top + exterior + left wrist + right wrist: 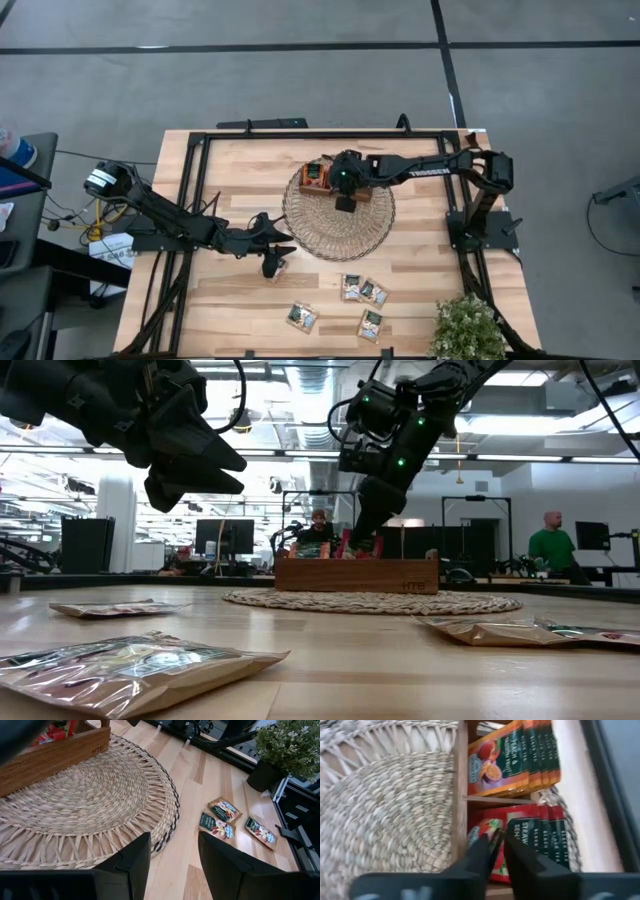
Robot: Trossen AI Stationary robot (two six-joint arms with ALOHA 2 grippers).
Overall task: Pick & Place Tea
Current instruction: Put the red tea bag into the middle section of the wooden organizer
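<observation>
While the wooden tray (322, 180) sits on the round wicker mat (338, 220) at the centre of the high view, the right gripper (499, 851) hangs directly over it, fingers pointing down into the tray, which suits dropping a sachet upright among its fellows; in the right wrist view the two fingers stand only a narrow gap apart over the red sachets (535, 845) filed on edge in one compartment, and I cannot tell whether they pinch one of these or have just let it go; the orange sachets (515, 757) fill the neighbouring compartment beyond a wooden divider, so the tea appears sorted by colour, each kind in its own slot. Toward the lower middle of the high view, several loose sachets (362, 291) lie flat on the surface below the mat, well apart from the tray, presumably the stock not yet placed; two more, (302, 317) and (371, 324), lie nearer the lower edge. The left gripper (275, 262) hovers at the mat's lower-left rim, above the surface, its fingers (135, 860) partly open with nothing between them, a stance that reads as ready to descend on a loose sachet; in the low view it hangs clear of the wood at upper left. A potted plant (468, 326) stands at the lower right corner of the surface, away from the work.
</observation>
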